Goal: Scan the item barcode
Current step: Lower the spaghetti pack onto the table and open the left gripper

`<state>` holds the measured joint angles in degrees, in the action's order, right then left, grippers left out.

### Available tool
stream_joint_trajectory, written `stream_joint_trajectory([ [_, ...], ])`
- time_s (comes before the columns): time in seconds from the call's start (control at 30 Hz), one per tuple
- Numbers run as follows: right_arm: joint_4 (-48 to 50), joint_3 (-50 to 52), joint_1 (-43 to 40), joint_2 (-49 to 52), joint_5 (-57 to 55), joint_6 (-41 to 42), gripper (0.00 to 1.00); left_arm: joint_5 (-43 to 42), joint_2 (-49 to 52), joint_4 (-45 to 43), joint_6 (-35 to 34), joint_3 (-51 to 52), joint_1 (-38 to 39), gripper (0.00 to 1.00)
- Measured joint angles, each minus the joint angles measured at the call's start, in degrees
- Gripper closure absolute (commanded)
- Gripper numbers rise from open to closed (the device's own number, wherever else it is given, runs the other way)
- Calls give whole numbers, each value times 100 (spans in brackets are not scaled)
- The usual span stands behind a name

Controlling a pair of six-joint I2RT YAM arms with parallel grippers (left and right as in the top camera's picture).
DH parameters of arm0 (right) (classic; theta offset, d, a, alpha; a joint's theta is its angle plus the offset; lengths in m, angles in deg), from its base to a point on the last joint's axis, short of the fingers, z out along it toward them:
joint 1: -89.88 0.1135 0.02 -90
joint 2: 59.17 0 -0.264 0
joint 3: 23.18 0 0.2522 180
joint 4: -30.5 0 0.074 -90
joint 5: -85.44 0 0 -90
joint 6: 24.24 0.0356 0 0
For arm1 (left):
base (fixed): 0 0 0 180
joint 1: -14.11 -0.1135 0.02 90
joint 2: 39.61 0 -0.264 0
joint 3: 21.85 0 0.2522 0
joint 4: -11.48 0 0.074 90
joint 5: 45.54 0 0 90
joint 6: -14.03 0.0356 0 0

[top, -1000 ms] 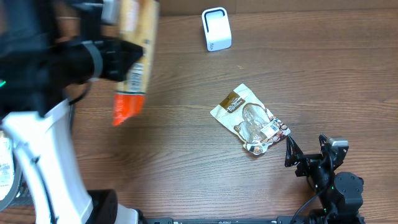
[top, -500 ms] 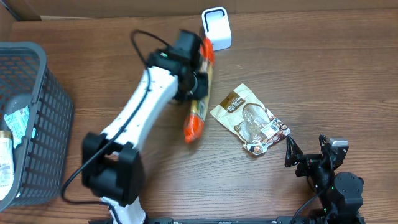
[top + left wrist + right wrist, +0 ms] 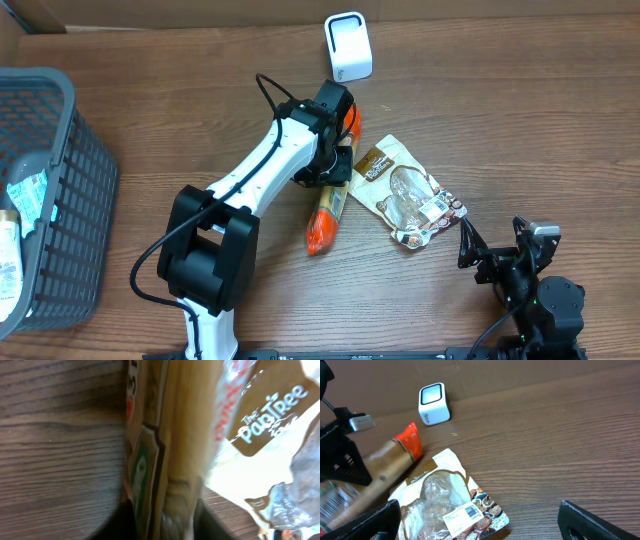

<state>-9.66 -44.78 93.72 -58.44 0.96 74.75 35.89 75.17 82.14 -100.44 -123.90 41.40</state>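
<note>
Overhead view is showing the long tan-and-orange packet (image 3: 325,215) lying flat on the table (image 3: 520,120), passing under the left gripper (image 3: 338,150) with an orange end sticking out on either side of it. Left wrist view is showing the packet sitting between the dark fingers (image 3: 215,522), though whether they are pressing it cannot be told. A brown pouch (image 3: 403,192) is lying just beside that gripper, against the packet. The white scanner (image 3: 348,46) is standing just beyond it. The right gripper (image 3: 477,520) is hanging spread wide, holding nothing
</note>
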Motion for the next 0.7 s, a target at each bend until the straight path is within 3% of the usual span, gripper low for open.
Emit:
stream_joint_trajectory([
  [0.13,-2,0,0,0,-2,0,0,-20,0,13,-11,-2,0,36],
  [0.3,-2,0,0,0,0,-2,0,-87,0,415,90,-282,-4,34],
  [0.5,0,0,0,0,2,0,0,-74,-2,1410,433,-2055,-98,32],
  [0.53,0,0,2,0,0,0,0,-28,-11,1569,505,-2498,-131,20],
  [0.6,0,0,0,0,0,0,0,254,-190,1989,699,-3580,-264,5],
  [0.63,0,0,0,0,-2,0,0,350,-197,2319,737,-3943,-315,0],
  [0.7,0,0,0,0,-2,-2,0,542,-372,2559,839,-4575,-533,1],
])
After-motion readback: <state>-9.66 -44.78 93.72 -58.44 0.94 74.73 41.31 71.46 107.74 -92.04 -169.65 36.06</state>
